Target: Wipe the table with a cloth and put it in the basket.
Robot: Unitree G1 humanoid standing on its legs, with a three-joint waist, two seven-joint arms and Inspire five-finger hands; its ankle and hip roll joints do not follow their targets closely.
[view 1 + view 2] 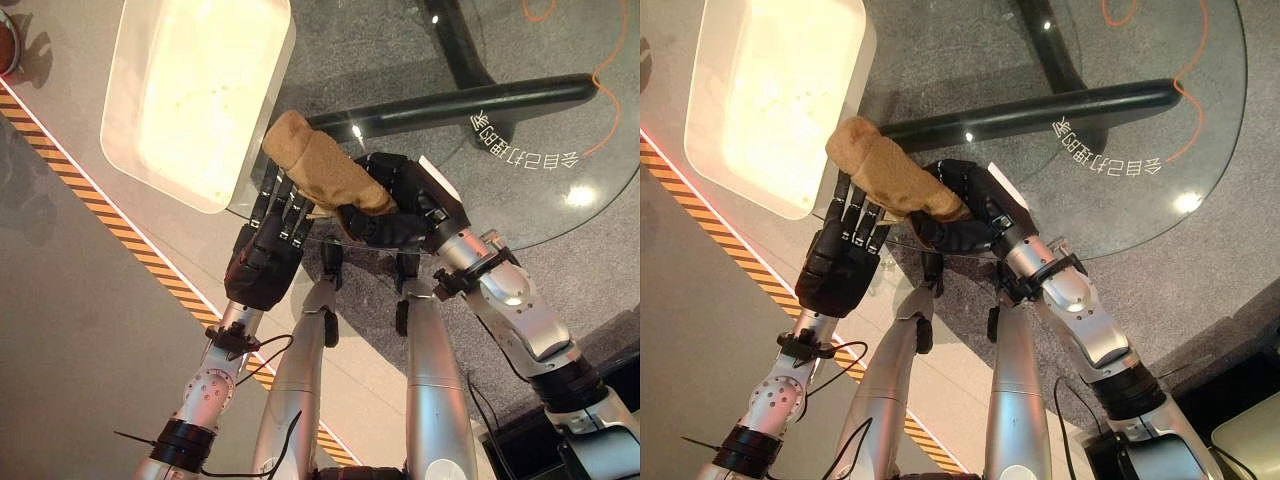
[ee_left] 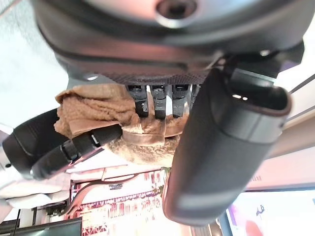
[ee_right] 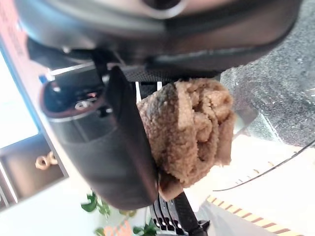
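Note:
A tan, fuzzy cloth [image 1: 320,165] is bunched up over the near left edge of the round glass table [image 1: 520,100]. My right hand [image 1: 400,215] is shut on it, thumb and fingers curled round the wad [image 3: 192,132]. From the left, my left hand [image 1: 265,255] reaches in with straight fingers whose tips touch the cloth's [image 2: 98,110] underside. It is open. The white basket [image 1: 170,185] stands just left of the cloth, at the table's left edge, with nothing visible inside.
Under the glass runs the table's dark base bar [image 1: 450,105]. A yellow-and-black striped tape [image 1: 120,225] crosses the floor at the left. A red object [image 1: 8,40] sits at the far upper left. An orange line is printed on the glass table top.

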